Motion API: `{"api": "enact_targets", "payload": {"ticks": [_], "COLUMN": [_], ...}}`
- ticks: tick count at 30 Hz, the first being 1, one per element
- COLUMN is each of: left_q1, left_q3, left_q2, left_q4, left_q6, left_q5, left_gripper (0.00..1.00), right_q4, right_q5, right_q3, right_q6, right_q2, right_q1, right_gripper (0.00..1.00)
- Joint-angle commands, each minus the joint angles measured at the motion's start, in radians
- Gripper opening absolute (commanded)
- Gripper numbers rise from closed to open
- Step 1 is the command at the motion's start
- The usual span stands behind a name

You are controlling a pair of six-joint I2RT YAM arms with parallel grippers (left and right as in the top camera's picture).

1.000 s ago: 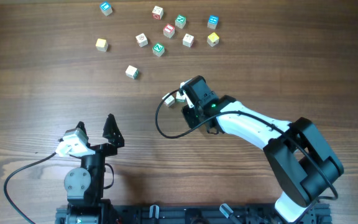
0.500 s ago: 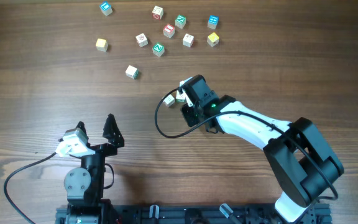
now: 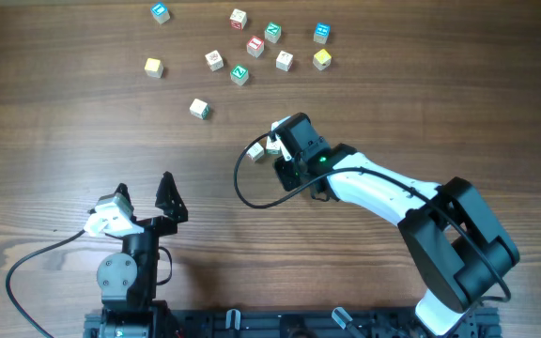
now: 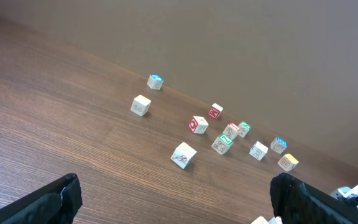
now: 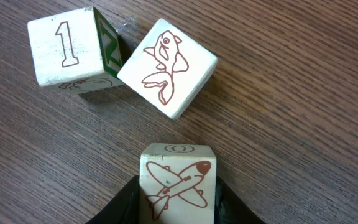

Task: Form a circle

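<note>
Light from above is soft and even, with no hard hotspots on the wooden table [image 3: 440, 84]. The scattered cubes [image 3: 239, 73] near the top edge are small but reasonably sharp, and their shadows are tiny.

The left wrist view is the weakest. The tabletop stays brown toward the top of the frame, where it meets a plain grey wall. The left gripper's fingers [image 4: 55, 202] in the bottom corners are near-black blobs with fuzzy edges.

The right wrist view is easily the crispest, and you can read every line of the wood grain. There's a dark wedge of shadow between the 1 cube [image 5: 64, 53] and the fish cube [image 5: 166, 65]. The airplane cube [image 5: 178, 180] is bright but not blown out. The right gripper's fingers [image 5: 120, 211] at the bottom are underexposed, with zero detail.
</note>
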Motion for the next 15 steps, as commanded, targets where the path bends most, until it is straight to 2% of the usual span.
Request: {"api": "enact_targets", "payload": {"ticks": [1, 15], "left_q1": [-0.005, -0.005], "left_q3": [-0.003, -0.003], "left_q2": [-0.004, -0.004], "left_q4": [-0.002, -0.002], "left_q6": [0.012, 0.012], "left_q5": [0.004, 0.004], "left_gripper": [1.0, 1.0], "right_q4": [-0.01, -0.024], "right_q5": [-0.001, 0.003], "right_q3": [-0.006, -0.006], "right_q6": [-0.002, -0.029], "right_q2": [0.02, 0.02], "right_q1": [-0.001, -0.002], "right_gripper": [0.33, 0.36]}}
